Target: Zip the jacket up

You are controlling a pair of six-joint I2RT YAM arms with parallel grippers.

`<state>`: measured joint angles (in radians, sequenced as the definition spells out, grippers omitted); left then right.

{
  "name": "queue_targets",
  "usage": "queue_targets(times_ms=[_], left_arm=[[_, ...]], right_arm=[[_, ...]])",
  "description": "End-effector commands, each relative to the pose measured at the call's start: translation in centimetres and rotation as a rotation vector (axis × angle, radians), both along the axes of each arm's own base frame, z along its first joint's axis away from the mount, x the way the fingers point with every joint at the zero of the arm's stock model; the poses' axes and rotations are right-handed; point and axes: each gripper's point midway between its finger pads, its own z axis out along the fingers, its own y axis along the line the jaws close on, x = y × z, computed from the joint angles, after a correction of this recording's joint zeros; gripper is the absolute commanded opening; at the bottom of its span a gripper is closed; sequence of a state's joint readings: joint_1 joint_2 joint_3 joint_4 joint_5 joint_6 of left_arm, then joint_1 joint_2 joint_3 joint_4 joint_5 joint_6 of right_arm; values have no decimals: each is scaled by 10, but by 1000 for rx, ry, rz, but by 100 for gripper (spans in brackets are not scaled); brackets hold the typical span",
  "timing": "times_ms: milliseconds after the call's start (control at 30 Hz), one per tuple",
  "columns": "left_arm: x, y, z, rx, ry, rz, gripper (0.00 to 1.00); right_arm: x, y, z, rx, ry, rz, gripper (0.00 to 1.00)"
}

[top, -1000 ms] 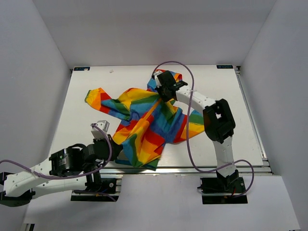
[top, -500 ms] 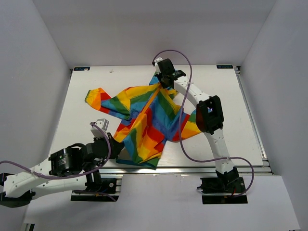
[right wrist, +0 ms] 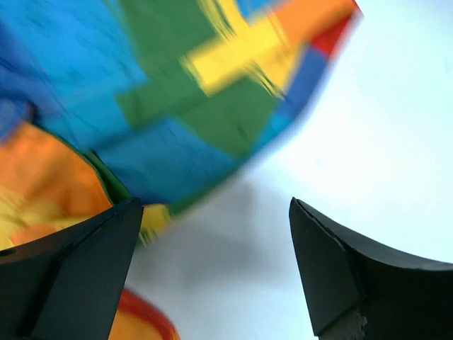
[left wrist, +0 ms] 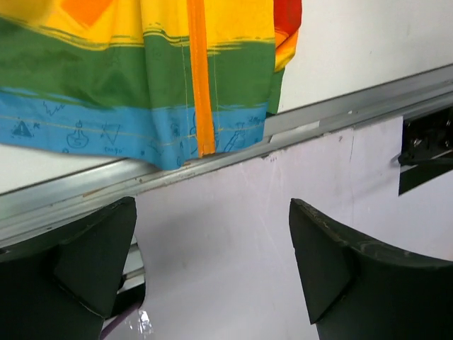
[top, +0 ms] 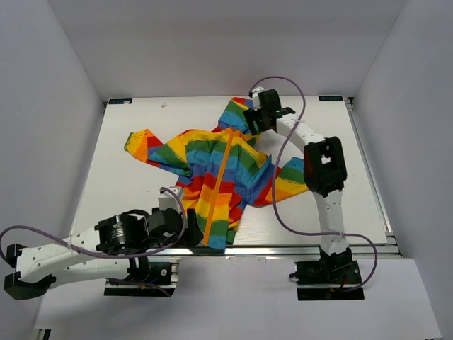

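Observation:
The rainbow-striped jacket [top: 212, 173] lies spread on the white table, its orange zipper band [top: 221, 185] running straight from the collar to the hem at the near edge. My left gripper [top: 192, 234] is just left of that hem, open and empty. In the left wrist view, the blue hem and zipper band [left wrist: 200, 106] lie beyond the fingers [left wrist: 333, 262]. My right gripper [top: 253, 120] is at the hood's right side, open. In the right wrist view, the blurred hood [right wrist: 163, 92] is up and left, with bare table between the fingers [right wrist: 85, 262].
The table's metal front rail [left wrist: 318, 120] runs just under the jacket's hem. One sleeve [top: 145, 145] reaches far left, the other [top: 287, 185] lies under the right arm. Purple cables loop over both arms. White walls close in the table's sides and back.
Both grippers opened and let go of the jacket. The right gripper moved right, off the collar. The left arm slid right along the near edge. The jacket now lies flatter with its zipper band straight.

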<state>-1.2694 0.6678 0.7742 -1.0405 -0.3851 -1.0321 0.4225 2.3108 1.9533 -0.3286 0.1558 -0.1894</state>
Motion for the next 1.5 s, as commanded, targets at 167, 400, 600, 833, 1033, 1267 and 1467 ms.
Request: queue_targets(times_ms=[167,400,600,833,1033,1267,1467], left_arm=[[23,22,11,-41,-55,243,98],[65,52,52,-190,-259,542,98],[97,14,94,-136,-428,516,98],[228,2,73,142,-279,452,98],[307,96,63,65,-201,652,98],[285,187,58,131,-201,879,98],[275,188,67,70,-236,870,98]], right_arm=[[-81,-24,89,255,-16,-175,89],[-192,-56,39,356,167,-296,89],[-218,-81,65,417,71,-386,89],[-230,-100,100,465,-18,-463,89],[-242,-121,131,463,-103,-516,89],[-253,-149,152,453,-208,-614,89],[-260,-148,157,462,-207,-585,90]])
